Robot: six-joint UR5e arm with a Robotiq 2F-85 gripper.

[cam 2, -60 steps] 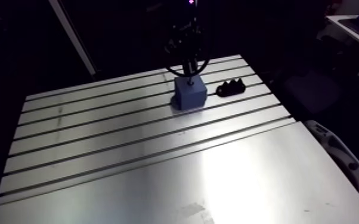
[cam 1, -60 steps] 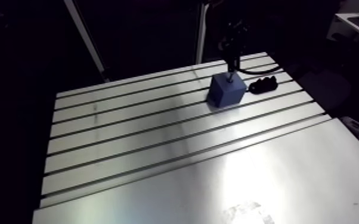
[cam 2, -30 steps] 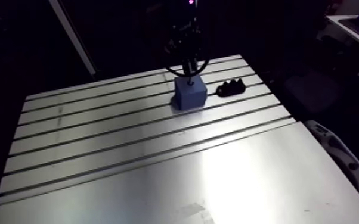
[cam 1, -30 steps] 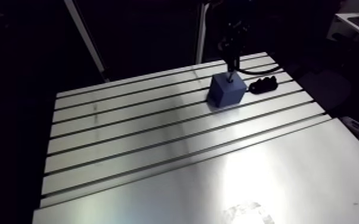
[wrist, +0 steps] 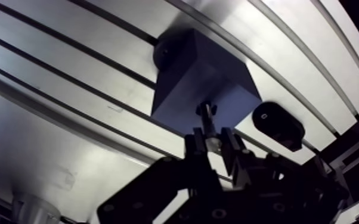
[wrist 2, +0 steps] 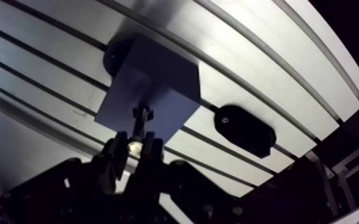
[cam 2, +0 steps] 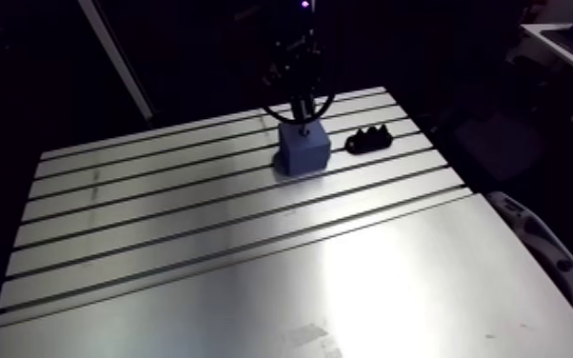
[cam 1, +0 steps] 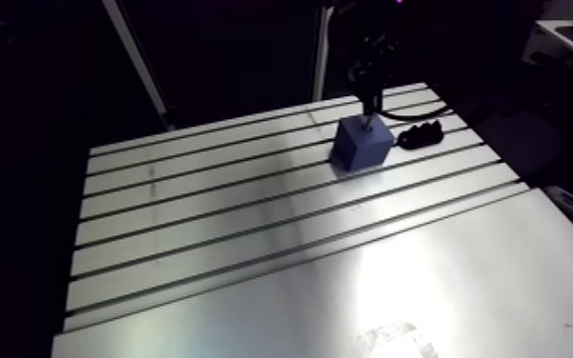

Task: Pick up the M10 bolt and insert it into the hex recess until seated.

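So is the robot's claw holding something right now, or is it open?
The gripper: shut on the thin dark metal bolt, which points at the blue square block.

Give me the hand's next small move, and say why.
Probably ease the bolt straight down, slowly. The hand is shut on it, and its lower end points at the top face of the block, seemingly not yet seated. The recess is hidden, so a slight sideways correction may be needed.
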